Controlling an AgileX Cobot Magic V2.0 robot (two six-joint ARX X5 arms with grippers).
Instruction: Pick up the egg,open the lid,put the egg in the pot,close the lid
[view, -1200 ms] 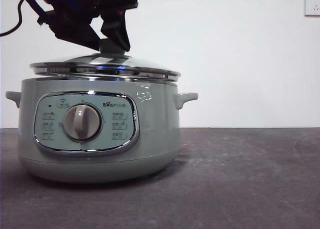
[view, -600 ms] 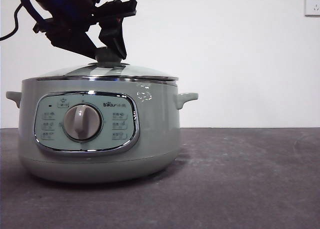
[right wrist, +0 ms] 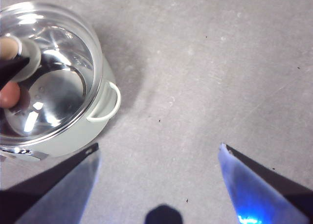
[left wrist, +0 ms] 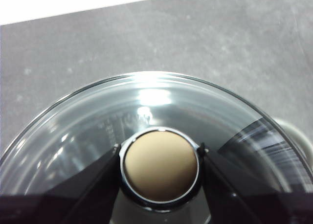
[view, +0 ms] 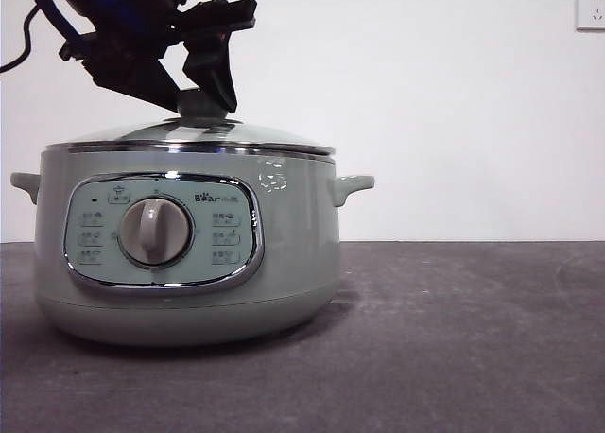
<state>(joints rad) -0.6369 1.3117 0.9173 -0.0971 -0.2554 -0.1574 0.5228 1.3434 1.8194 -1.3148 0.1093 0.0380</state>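
The pale green pot (view: 284, 249) stands at the left of the table with the glass lid (view: 260, 135) lying flat on its rim. My left gripper (view: 201, 104) comes down from the upper left and is shut on the lid's knob (left wrist: 160, 164), one jaw on each side. Through the glass in the right wrist view, the reddish-brown egg (right wrist: 9, 94) lies inside the pot (right wrist: 90, 131). My right gripper (right wrist: 159, 146) hangs open high over the bare table to the pot's side, holding nothing.
The dark grey table (view: 454, 338) stretches to the right of the pot. Behind it is a white wall with a socket (view: 590, 8) at the top right. The pot's small side handle (view: 352, 185) sticks out to the right.
The lid, raised and tilted a second ago, has come down flat onto the pot's rim with my left gripper still on its knob. The lid and gripper have moved only slightly in the last half second.
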